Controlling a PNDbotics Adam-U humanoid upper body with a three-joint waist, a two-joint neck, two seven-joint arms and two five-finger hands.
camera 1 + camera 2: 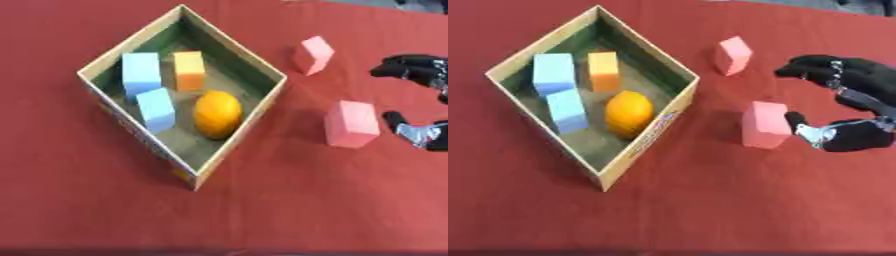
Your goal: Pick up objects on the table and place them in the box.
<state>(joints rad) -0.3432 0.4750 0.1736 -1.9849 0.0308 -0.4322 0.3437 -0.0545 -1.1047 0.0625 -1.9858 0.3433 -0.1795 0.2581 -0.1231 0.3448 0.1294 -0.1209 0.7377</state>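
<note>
The robot's right hand (846,107) is spread apart, grasping nothing. Two pink foam blocks: one (765,125) just beside its thumb, one (733,55) farther. Farther left, the cardboard box (649,132) contains two light-blue foam blocks (554,72) (566,112), one orange foam block (604,71) and one orange fruit (629,113).

Red cloth (289,210) spread flat over the whole surface, reaching the left, right and near edges. Faint soft creases here and there. Beyond the far edge, toward the far right corner, a narrow strip of grey background (367,3), with a dark indistinct shape (866,5) at the very corner, too blurred to make out.
</note>
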